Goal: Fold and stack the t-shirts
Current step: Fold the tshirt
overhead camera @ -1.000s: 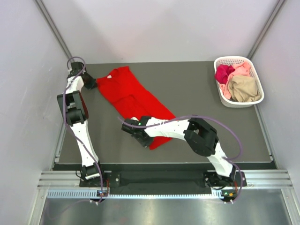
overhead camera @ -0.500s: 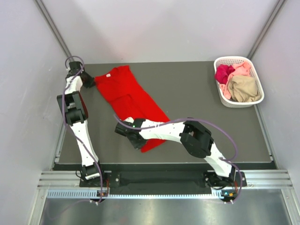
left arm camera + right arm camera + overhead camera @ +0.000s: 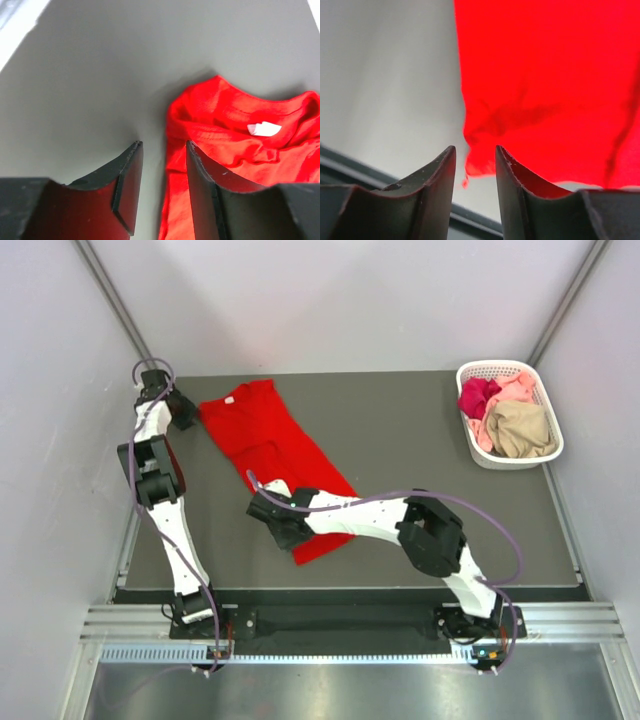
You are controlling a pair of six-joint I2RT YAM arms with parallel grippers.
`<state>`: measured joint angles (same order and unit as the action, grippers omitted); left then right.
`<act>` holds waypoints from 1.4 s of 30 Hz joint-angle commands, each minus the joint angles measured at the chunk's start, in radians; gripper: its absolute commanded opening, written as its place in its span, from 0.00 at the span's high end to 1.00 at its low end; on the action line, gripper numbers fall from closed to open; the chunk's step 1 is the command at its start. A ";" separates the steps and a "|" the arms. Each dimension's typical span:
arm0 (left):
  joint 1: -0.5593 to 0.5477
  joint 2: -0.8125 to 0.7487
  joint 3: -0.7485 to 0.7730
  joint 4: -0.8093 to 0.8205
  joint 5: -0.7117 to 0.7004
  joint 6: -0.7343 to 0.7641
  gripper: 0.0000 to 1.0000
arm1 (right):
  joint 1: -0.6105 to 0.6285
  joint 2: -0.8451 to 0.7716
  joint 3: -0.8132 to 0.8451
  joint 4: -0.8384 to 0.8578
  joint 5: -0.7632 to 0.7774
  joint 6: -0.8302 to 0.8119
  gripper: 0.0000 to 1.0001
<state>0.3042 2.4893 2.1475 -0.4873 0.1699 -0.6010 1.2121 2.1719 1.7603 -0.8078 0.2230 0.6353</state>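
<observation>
A bright red t-shirt (image 3: 275,445) lies spread slantwise on the grey table, collar at the far left, hem towards the near middle. My left gripper (image 3: 184,410) is open at the shirt's far-left shoulder. In the left wrist view (image 3: 163,146) its jaws straddle the shirt's edge (image 3: 225,145), with the white neck label (image 3: 264,129) just ahead. My right gripper (image 3: 280,528) is open at the near hem. In the right wrist view (image 3: 475,149) the shirt's corner (image 3: 545,75) lies on the table below the fingertips. Magenta (image 3: 477,395), pale pink (image 3: 515,388) and tan (image 3: 522,428) shirts lie crumpled in the basket.
A white lattice basket (image 3: 508,367) stands at the table's far right corner. Grey walls close in the table on the left, back and right. The table's dark front edge (image 3: 380,175) shows just below my right fingers.
My right gripper has moved left and the shirt's near hem has shifted left with it. My left gripper has moved a little farther left, and the collar end went with it.
</observation>
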 commanded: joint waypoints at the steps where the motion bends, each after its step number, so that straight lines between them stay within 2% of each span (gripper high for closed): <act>1: 0.016 -0.087 -0.009 -0.049 -0.049 0.033 0.55 | -0.032 -0.167 -0.057 0.073 -0.022 -0.045 0.63; 6: 0.013 -0.150 -0.029 -0.131 -0.084 0.043 0.54 | -0.055 -0.241 -0.151 0.072 -0.043 -0.074 0.70; 9: 0.015 -0.223 -0.160 -0.186 -0.104 0.009 0.54 | -0.089 -0.317 -0.222 0.082 -0.053 -0.086 0.73; 11: 0.013 -0.272 -0.242 -0.229 -0.052 -0.012 0.54 | -0.156 -0.362 -0.295 0.117 -0.088 -0.089 0.72; 12: 0.007 -0.344 -0.306 -0.205 -0.031 -0.028 0.54 | -0.189 -0.383 -0.320 0.134 -0.106 -0.092 0.71; 13: -0.005 -0.386 -0.453 -0.135 -0.006 -0.022 0.54 | -0.253 -0.423 -0.362 0.159 -0.141 -0.117 0.69; 15: -0.014 -0.504 -0.564 -0.096 -0.009 -0.028 0.52 | -0.327 -0.460 -0.401 0.182 -0.186 -0.150 0.67; 16: -0.019 -0.541 -0.654 -0.079 -0.003 -0.031 0.52 | -0.404 -0.489 -0.438 0.208 -0.264 -0.190 0.65; 21: -0.037 -0.734 -0.872 -0.010 0.168 0.002 0.51 | -0.603 -0.537 -0.525 0.243 -0.477 -0.307 0.60; 22: -0.049 -0.765 -0.908 -0.002 0.190 0.013 0.51 | -0.667 -0.534 -0.556 0.260 -0.523 -0.331 0.60; 25: -0.071 -0.886 -1.041 0.015 0.264 0.040 0.51 | -0.755 -0.505 -0.591 0.282 -0.646 -0.373 0.59; 28: -0.114 -1.006 -1.199 0.078 0.356 0.003 0.51 | -0.799 -0.437 -0.596 0.288 -0.726 -0.408 0.60; 33: -0.253 -1.145 -1.354 0.082 0.332 -0.009 0.50 | -0.826 -0.359 -0.637 0.311 -0.787 -0.414 0.64; 37: -0.269 -1.205 -1.419 0.104 0.370 -0.022 0.50 | -0.826 -0.339 -0.662 0.343 -0.818 -0.411 0.67; 42: -0.272 -1.284 -1.477 0.110 0.371 -0.048 0.50 | -0.826 -0.311 -0.683 0.340 -0.786 -0.414 0.70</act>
<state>0.0330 1.2598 0.6952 -0.4454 0.5106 -0.6254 0.3962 1.8442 1.0924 -0.5076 -0.5518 0.2447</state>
